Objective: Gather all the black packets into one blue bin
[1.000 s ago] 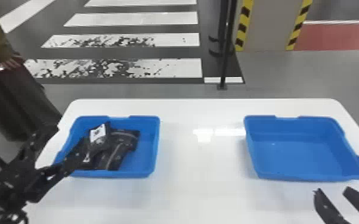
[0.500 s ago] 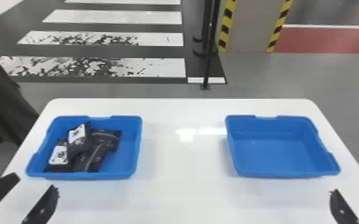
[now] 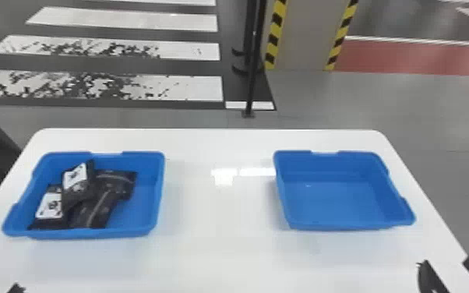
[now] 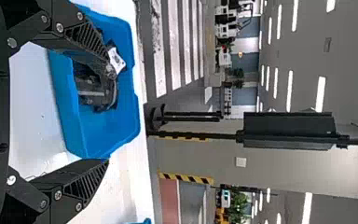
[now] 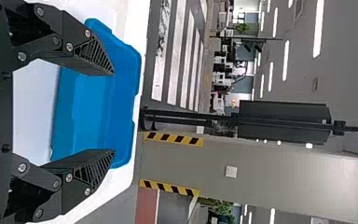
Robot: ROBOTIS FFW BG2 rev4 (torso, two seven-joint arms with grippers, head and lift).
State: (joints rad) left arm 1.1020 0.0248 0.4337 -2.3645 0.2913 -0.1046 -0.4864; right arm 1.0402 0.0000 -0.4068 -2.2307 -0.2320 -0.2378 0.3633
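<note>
Black fingers stand apart, released, on the left gripper (image 4: 108, 116) in the left wrist view. Right wrist view: the right gripper (image 5: 114, 112) is likewise spread, grasping nothing. Head view: the left gripper has withdrawn from the left bin (image 3: 160, 187) to the near left; the packets (image 3: 117, 185) lie heaped inside, so gathering looks finished. Their white labels (image 3: 50, 206) carry marks I cannot read.

- Left gripper (image 3: 16, 288), over the left blue bin (image 3: 93, 233) a second ago, has withdrawn to the head view's bottom-left edge.
- Right gripper (image 3: 446, 261) now sits farther right relative to the right blue bin (image 3: 346, 226).
</note>
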